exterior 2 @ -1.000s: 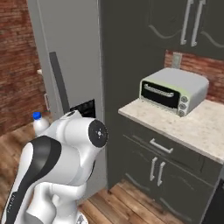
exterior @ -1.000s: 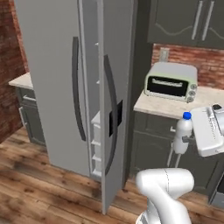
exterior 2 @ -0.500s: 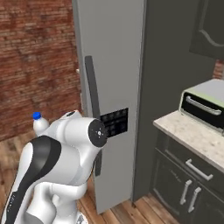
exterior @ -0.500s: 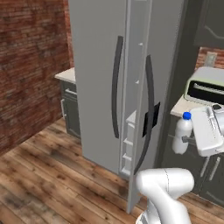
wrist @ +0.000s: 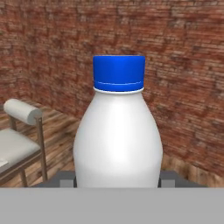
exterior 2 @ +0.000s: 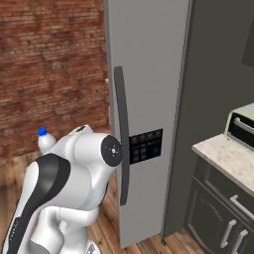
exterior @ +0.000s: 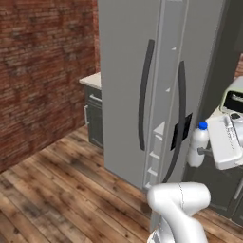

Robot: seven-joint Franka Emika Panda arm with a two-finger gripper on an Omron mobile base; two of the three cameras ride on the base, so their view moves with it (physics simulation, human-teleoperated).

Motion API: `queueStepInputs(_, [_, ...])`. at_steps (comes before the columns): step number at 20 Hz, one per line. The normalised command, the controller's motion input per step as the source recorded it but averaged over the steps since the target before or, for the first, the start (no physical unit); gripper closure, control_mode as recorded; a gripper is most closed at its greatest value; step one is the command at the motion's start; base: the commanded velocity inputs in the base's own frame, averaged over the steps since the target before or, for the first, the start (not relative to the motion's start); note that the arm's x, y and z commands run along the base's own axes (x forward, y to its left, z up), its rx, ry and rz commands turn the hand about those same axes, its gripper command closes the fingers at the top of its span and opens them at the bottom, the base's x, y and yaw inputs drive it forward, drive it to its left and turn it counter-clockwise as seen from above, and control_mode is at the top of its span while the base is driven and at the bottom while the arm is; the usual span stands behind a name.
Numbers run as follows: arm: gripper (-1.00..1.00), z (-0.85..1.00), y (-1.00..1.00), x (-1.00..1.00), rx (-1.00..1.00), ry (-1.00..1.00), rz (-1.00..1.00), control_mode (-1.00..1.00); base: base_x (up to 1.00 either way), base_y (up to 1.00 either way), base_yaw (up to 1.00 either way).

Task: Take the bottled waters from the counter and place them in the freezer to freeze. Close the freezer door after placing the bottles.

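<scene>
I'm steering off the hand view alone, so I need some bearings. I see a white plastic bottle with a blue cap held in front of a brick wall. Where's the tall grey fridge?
Observer: In the left base view, the tall grey fridge stands just left of the white blue-capped bottle.
Operator: Is it open?
Observer: The grey door with the black panel stands ajar, and white door shelves show in the gap.
Operator: Anything on the other side?
Observer: A silver toaster oven sits on the beige speckled counter.
</scene>
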Motion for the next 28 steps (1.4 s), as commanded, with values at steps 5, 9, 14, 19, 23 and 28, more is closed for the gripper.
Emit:
queueStepInputs(5, [1.0, 0.0, 0.0, 0.0, 0.0, 0.0, 0.0, 1.0, 0.26, 1.0, -0.02])
queueStepInputs(9, [1.0, 0.0, 0.0, 0.0, 0.0, 0.0, 0.0, 1.0, 0.39, 1.0, -0.08])
queueStepInputs(14, [1.0, 0.0, 0.0, 0.0, 0.0, 0.0, 0.0, 1.0, 0.39, 1.0, -0.21])
queueStepInputs(19, [1.0, 0.0, 0.0, 0.0, 0.0, 0.0, 0.0, 1.0, -0.22, 0.62, -0.33])
queueStepInputs(23, [1.0, 0.0, 0.0, 0.0, 0.0, 0.0, 0.0, 1.0, -0.06, -0.06, -0.29])
queueStepInputs(28, [1.0, 0.0, 0.0, 0.0, 0.0, 0.0, 0.0, 1.0, 0.01, -0.27, -0.16])
